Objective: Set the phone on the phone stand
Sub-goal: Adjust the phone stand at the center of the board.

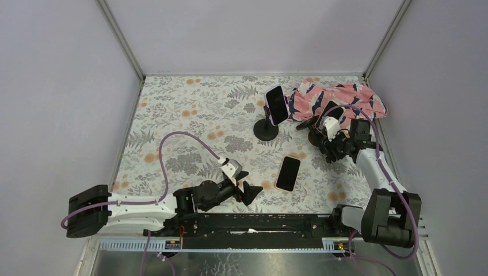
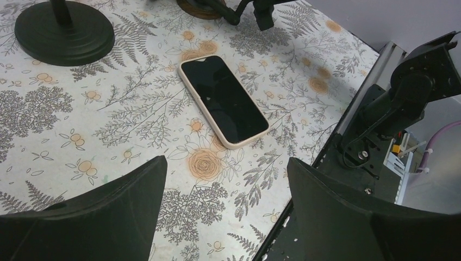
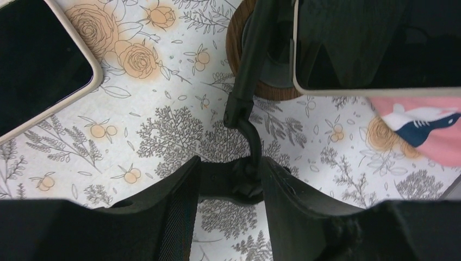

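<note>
A phone (image 1: 288,173) in a cream case lies flat, screen up, on the floral table; it also shows in the left wrist view (image 2: 224,100) and the right wrist view (image 3: 38,60). A black round-based phone stand (image 1: 266,130) holds up another phone (image 1: 276,105). A second stand with a wooden base (image 3: 244,81) carries a third phone (image 3: 380,43). My right gripper (image 3: 231,163) is closing on a black jointed arm piece (image 3: 239,182) of that wooden-based stand. My left gripper (image 2: 225,179) hangs open and empty, just short of the flat phone.
A pink patterned cloth (image 1: 339,98) lies at the back right behind the wooden-based stand. The black stand's base (image 2: 64,32) sits left of the flat phone. The arms' black mounting rail (image 1: 259,221) runs along the near edge. Walls enclose three sides.
</note>
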Robot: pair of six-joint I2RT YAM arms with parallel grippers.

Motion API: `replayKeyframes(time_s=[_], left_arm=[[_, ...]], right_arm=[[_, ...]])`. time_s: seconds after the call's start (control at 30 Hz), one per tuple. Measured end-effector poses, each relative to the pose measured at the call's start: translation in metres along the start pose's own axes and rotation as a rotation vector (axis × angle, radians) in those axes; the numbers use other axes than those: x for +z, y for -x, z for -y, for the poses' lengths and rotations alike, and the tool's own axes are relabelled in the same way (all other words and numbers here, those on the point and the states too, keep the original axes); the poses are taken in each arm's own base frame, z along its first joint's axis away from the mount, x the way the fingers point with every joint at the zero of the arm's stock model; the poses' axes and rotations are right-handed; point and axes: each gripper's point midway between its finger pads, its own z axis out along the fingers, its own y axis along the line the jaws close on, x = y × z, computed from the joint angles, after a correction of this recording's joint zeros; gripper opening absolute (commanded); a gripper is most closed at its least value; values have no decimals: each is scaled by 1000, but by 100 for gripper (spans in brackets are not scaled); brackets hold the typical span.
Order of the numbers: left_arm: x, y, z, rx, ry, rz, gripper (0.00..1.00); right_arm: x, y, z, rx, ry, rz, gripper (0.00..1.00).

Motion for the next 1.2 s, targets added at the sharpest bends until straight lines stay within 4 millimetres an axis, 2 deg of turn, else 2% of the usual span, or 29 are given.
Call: replayKeyframes(time_s=[0.27, 0.37, 0.67, 0.8, 1.0, 1.2], left_arm=[[2, -10, -3, 22, 11, -30, 89], [3, -11, -4, 27, 14, -38, 89], [3, -13, -4, 33, 18, -49, 89], [3, -14, -5, 34, 18, -50, 89], [1, -12, -4, 33, 16, -47, 89], [-2, 1, 0, 25, -6, -10, 89]], right_arm=[[17, -4, 4, -62, 36, -3, 51], [24, -9, 4, -74, 50, -22, 48], [31, -13, 13, -137, 36, -38, 11], [27, -13, 12, -154, 45, -48, 0], [8, -13, 1, -116, 77, -77, 0], [-24, 10, -9, -56, 100, -46, 0]])
